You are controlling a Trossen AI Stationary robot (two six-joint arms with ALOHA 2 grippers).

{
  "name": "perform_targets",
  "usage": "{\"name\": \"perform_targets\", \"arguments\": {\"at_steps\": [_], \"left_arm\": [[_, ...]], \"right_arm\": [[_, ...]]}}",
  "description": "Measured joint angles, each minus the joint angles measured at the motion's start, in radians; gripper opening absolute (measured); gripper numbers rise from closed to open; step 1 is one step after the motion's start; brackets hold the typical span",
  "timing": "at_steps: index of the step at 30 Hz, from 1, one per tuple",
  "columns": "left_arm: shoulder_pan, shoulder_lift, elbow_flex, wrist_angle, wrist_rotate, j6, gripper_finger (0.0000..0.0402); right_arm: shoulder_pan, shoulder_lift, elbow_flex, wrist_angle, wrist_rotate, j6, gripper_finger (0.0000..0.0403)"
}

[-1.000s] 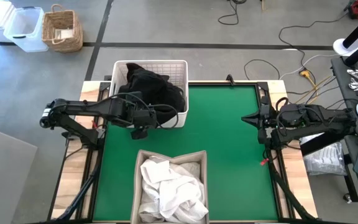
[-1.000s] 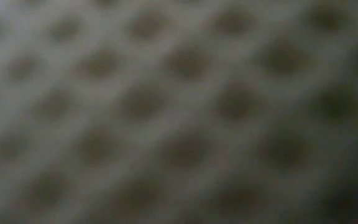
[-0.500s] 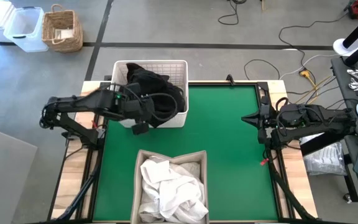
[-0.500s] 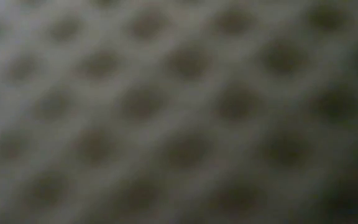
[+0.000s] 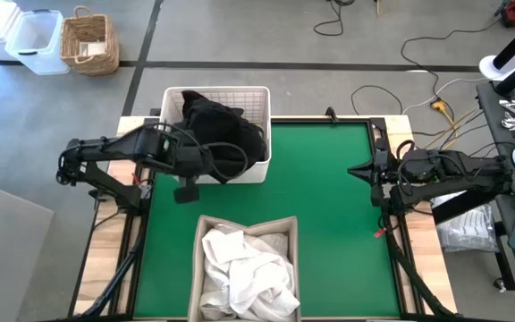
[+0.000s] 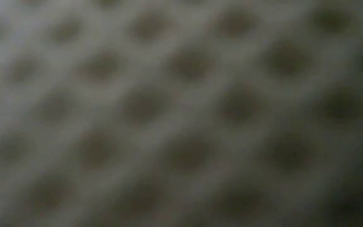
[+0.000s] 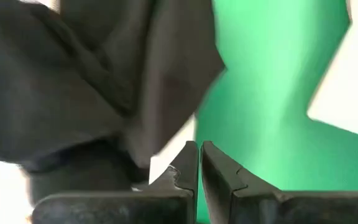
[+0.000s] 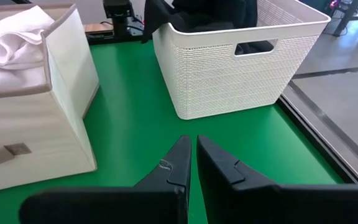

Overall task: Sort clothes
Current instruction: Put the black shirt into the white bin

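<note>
**Garment Positions and Gripper Status**

The dark clothes (image 5: 217, 130) are piled in the white plastic basket (image 5: 256, 100) at the far left part of the green table mat (image 5: 329, 215), with fabric draped over the basket's near rim. The white clothes (image 5: 244, 268) fill the beige fabric bin (image 5: 206, 225) at the near edge of the mat, just in front of the basket.

The left gripper (image 5: 186, 190) is positioned above the mat beside the basket's near left corner. Its fingers (image 7: 188, 165) are pressed together with nothing between them; in the left wrist view, dark fabric hangs close beside them.

The right gripper (image 5: 358, 170) waits at the right edge of the mat, well apart from both containers. Its fingers (image 8: 178, 163) are closed together and hold nothing.

The low view shows only a blurred lattice pattern filling the frame.
</note>
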Motion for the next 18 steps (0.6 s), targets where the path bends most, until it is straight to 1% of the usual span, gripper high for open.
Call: {"name": "perform_targets", "arguments": {"at_steps": [1,4,9,14,18], "left_arm": [[-0.004,-0.001,-0.021,-0.002,0.017,-0.004,0.0000],[-0.011,0.000,-0.107,-0.019,0.004,-0.027,0.0000],[-0.011,0.002,-0.259,0.030,-0.010,-0.037,0.0000],[-0.013,0.002,-0.372,0.136,-0.089,-0.031,0.0000],[-0.013,0.001,-0.402,0.218,-0.144,-0.007,0.0000]], "right_arm": [[0.000,0.000,0.000,0.000,0.000,-0.001,0.0018],[0.000,0.000,0.000,0.001,0.000,-0.015,0.0018],[0.000,0.001,0.000,0.001,0.000,-0.021,0.0018],[0.000,0.001,0.000,0.002,0.000,-0.029,0.0018],[0.000,0.001,0.000,0.003,0.000,-0.035,0.0018]]}}
